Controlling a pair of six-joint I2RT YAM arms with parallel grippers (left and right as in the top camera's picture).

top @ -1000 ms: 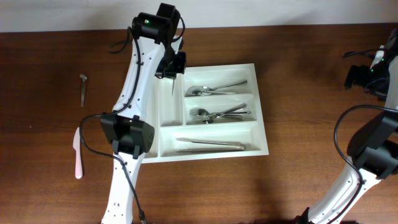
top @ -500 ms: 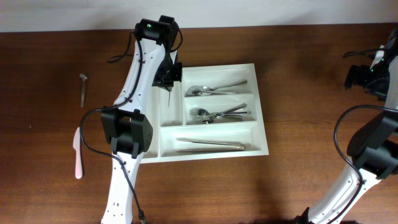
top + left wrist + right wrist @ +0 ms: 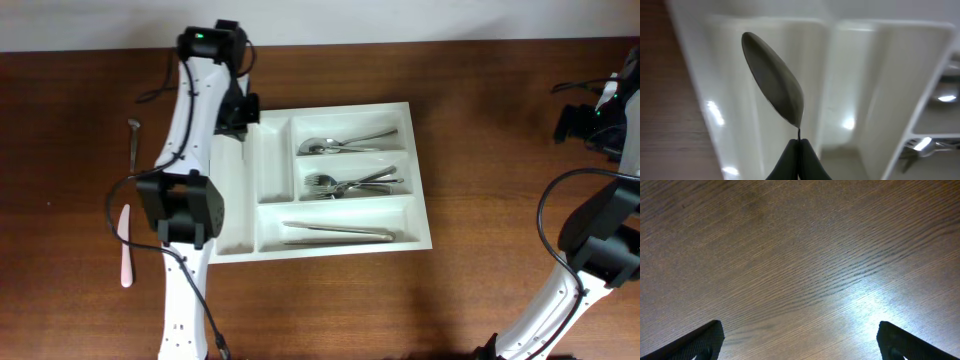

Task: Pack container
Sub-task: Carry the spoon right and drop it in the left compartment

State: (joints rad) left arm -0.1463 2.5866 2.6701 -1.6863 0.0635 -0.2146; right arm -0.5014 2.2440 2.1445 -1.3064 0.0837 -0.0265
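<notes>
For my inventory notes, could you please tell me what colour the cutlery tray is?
The cutlery tray is white, shown best in the overhead view.

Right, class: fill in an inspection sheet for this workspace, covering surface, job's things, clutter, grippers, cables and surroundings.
Surface: brown wooden table, no spills seen.
Job's things: white container holds spoons, forks and long utensils; a metal utensil and a pink-handled utensil lie outside, to its left.
Clutter: nothing seen.
Grippers: left gripper shut on a spoon above a narrow compartment; right gripper open over the table.
Cables: black cables loop along both arms.
Surroundings: pale wall behind the table.
</notes>
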